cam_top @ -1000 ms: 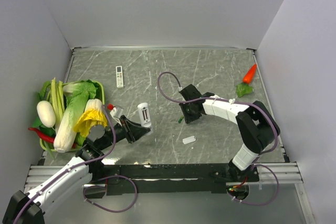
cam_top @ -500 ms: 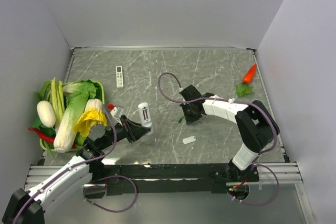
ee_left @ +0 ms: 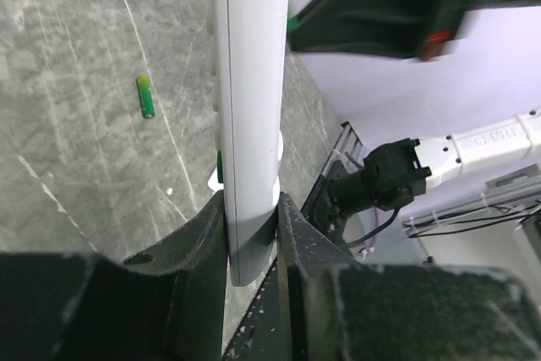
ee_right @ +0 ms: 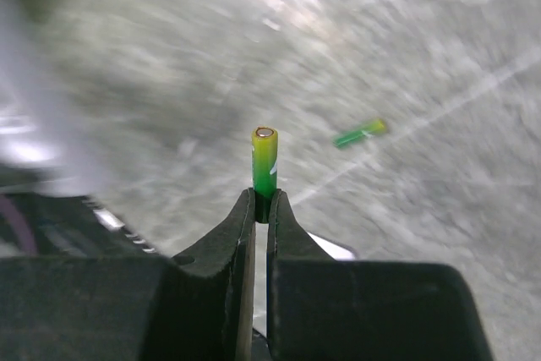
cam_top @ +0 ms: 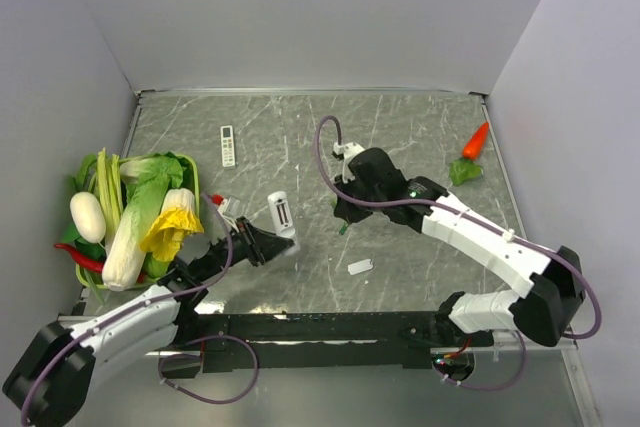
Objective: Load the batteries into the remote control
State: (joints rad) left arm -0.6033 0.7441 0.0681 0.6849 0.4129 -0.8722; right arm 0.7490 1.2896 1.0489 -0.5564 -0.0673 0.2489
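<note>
The remote control [cam_top: 281, 213] is a white bar with an open battery compartment, and my left gripper [cam_top: 268, 245] is shut on its lower end and holds it off the table. In the left wrist view the remote control [ee_left: 249, 116] stands up between both fingers of that gripper [ee_left: 254, 234]. My right gripper [ee_right: 261, 202] is shut on a green battery [ee_right: 264, 161], which sticks up past the fingertips. From above, the right gripper [cam_top: 345, 209] hangs just right of the remote. A second battery [cam_top: 343, 230] lies on the table below it, also seen as a battery [ee_right: 359, 134] and a battery [ee_left: 146, 95] in the wrist views.
A small white cover piece [cam_top: 360, 266] lies on the table toward the near edge. A slim remote with a dark screen [cam_top: 227, 145] lies at the back left. A basket of vegetables [cam_top: 130, 217] fills the left side. A carrot [cam_top: 476, 140] and a green leaf [cam_top: 463, 171] lie at the far right.
My right gripper has shut on a battery and lifted it up and a little left, its arm now stretched out to the right. The left gripper has shifted the remote slightly right.
</note>
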